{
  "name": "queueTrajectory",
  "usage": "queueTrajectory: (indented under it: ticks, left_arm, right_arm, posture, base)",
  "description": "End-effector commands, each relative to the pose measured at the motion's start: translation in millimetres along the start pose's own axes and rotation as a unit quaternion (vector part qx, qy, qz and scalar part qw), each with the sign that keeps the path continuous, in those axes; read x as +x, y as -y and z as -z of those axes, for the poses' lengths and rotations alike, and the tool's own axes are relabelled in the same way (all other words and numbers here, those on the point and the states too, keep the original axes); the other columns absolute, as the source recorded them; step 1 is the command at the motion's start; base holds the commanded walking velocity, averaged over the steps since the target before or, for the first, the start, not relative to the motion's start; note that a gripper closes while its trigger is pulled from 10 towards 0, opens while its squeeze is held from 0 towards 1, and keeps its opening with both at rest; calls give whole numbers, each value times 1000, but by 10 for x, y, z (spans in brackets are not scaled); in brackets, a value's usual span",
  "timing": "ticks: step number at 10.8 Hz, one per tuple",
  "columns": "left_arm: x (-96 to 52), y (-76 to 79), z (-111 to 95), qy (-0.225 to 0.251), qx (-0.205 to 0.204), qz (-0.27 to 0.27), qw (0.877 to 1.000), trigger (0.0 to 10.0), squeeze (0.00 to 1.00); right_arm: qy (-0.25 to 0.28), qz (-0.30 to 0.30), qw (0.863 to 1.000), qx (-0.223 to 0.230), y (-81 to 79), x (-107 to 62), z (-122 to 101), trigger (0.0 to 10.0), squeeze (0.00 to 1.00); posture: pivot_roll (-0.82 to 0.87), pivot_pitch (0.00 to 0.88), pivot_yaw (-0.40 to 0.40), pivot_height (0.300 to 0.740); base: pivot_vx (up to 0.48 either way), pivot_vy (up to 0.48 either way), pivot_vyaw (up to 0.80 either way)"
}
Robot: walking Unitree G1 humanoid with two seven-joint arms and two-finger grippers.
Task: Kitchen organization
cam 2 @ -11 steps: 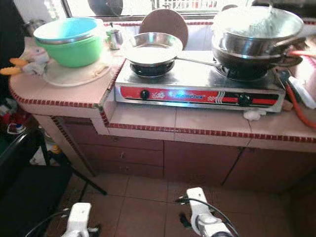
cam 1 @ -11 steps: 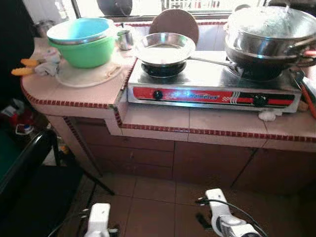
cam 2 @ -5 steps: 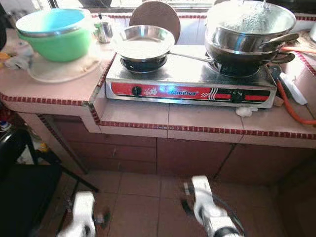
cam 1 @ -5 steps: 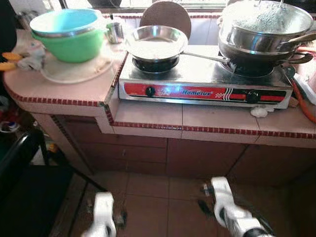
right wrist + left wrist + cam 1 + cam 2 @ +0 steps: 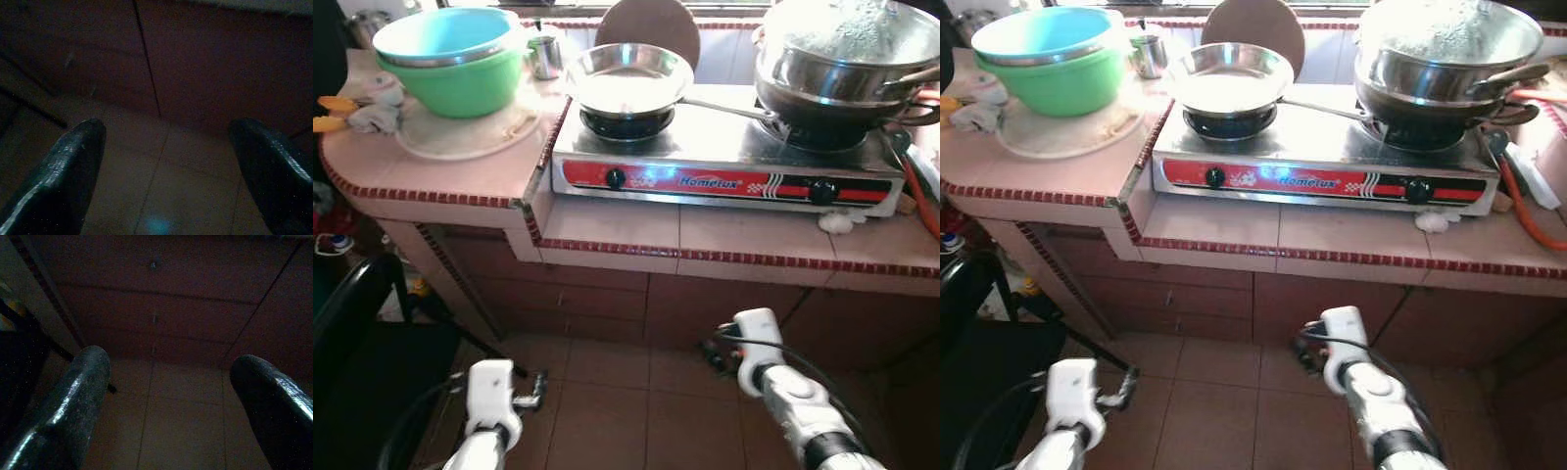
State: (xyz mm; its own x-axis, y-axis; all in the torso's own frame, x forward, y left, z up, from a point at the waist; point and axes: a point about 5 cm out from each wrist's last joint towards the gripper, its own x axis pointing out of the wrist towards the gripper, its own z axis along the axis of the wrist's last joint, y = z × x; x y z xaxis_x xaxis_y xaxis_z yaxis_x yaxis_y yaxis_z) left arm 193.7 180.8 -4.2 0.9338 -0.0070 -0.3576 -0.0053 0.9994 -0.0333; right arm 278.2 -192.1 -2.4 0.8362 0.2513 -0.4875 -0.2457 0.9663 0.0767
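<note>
A steel two-burner stove [image 5: 724, 162] with a red front sits on the pink tiled counter [image 5: 705, 235]. A shallow steel pan [image 5: 628, 80] rests on its left burner, and stacked steel pots [image 5: 847, 59] on the right one. A blue bowl nests in a green bowl [image 5: 450, 64] on a pale round mat at the counter's left. Both arms hang low before the cabinet doors. My left gripper [image 5: 171, 364] is open over the floor tiles. My right gripper [image 5: 168, 128] is open too, facing the cabinet base. Neither holds anything.
A small steel cup [image 5: 545, 56] and a round brown board [image 5: 648, 24] stand behind the pan. An orange hose [image 5: 928, 201] runs at the right edge, with a small white lump [image 5: 837, 222] near it. A black chair [image 5: 357, 323] stands at the lower left.
Both arms have risen higher into view and the right one has moved towards the cabinet. The camera has shifted a little; the things on the counter stay put.
</note>
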Motion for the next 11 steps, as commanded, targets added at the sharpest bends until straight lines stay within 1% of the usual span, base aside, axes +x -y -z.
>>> queueTrajectory:
  ticks: [1, 2, 3, 4, 5, 6, 7, 8, 9, 10, 11]
  left_arm:
    - [-52, 20, -158, 30, -1, 9, 1000, 10000, 0]
    - [-166, -8, -318, 67, 23, 2, 997, 10000, 0]
    - [-251, -52, -431, 88, 36, -30, 995, 10000, 0]
    - [-293, -86, -507, 94, 25, -43, 994, 10000, 0]
    - [-303, -100, -553, 105, 49, -41, 992, 10000, 0]
    - [-286, -65, -553, 101, 46, -40, 993, 10000, 0]
    - [-281, -28, -594, 112, 68, -35, 991, 10000, 0]
    - [-301, 6, -663, 130, 62, -37, 989, 10000, 0]
    - [-326, 1, -702, 140, 50, -51, 988, 10000, 0]
    - [-328, 2, -725, 146, 34, -60, 987, 10000, 0]
    - [-321, 11, -798, 152, 53, -62, 985, 10000, 0]
  right_arm:
    - [26, -8, 1000, 3, 20, -55, -56, 10000, 0]
    - [66, -12, 998, -3, 21, -156, -178, 10000, 0]
    - [96, -10, 995, 13, -4, -268, -300, 10000, 0]
    - [123, 5, 992, 0, -47, -438, -417, 10000, 0]
    - [146, 18, 989, -15, -107, -535, -530, 10000, 0]
    - [177, 9, 982, -61, -146, -579, -629, 10000, 0]
    - [180, 22, 982, -53, -132, -587, -691, 10000, 0]
    - [199, 31, 977, -70, -180, -617, -800, 10000, 0]
    - [198, 43, 978, -44, -207, -585, -831, 10000, 0]
    - [197, 51, 979, -30, -222, -524, -833, 10000, 0]
    - [190, 31, 981, -39, -315, -481, -827, 10000, 0]
  posture:
    - [-37, 118, 37, 740]
    - [-42, 120, 43, 740]
    - [-44, 121, 47, 740]
    - [-48, 122, 49, 740]
    - [-53, 119, 48, 740]
    - [-56, 118, 38, 740]
    - [-51, 119, 30, 740]
    - [-48, 123, 21, 740]
    - [-50, 123, 17, 740]
    - [-49, 131, 17, 740]
    - [-35, 144, 9, 740]
  base:
    - [0, 0, 0]
    - [0, 0, 0]
    - [0, 0, 0]
    - [0, 0, 0]
    - [0, 0, 0]
    - [0, 0, 0]
    - [0, 0, 0]
    - [0, 0, 0]
    - [0, 0, 0]
    - [0, 0, 0]
    - [0, 0, 0]
